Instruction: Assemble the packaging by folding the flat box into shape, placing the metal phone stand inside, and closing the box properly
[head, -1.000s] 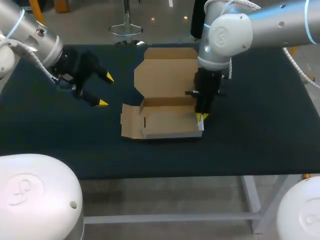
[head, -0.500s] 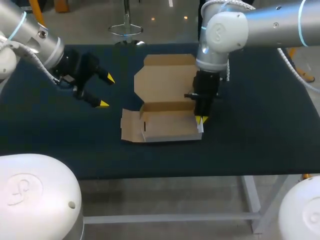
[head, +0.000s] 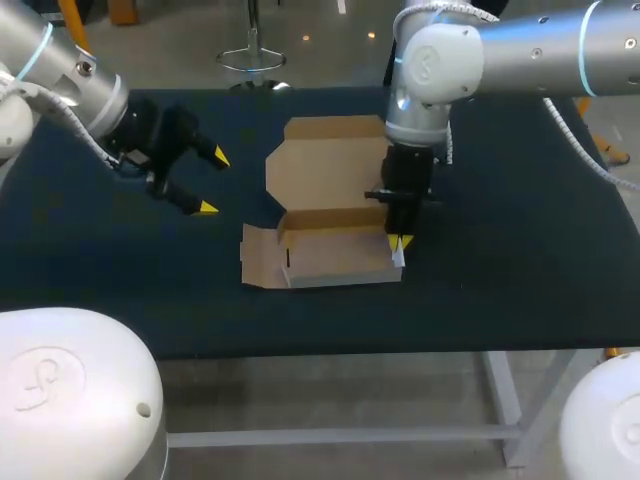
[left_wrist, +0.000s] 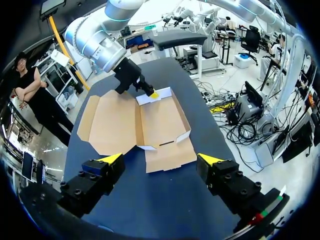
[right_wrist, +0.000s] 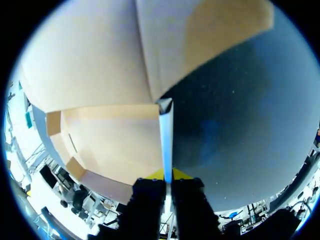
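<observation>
I see the dark table (head: 520, 260) with the half-folded box (head: 325, 215) at its middle, its lid lying open flat behind the tray. My right gripper (head: 399, 243) pinches the box's right side wall from above. My left gripper (head: 212, 182) hangs spread wide, left of the box and apart from it.

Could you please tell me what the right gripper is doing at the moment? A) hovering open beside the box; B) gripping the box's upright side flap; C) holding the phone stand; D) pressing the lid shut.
B: in the right wrist view the right gripper has both fingers closed on the thin upright side flap at the right end of the box.
</observation>
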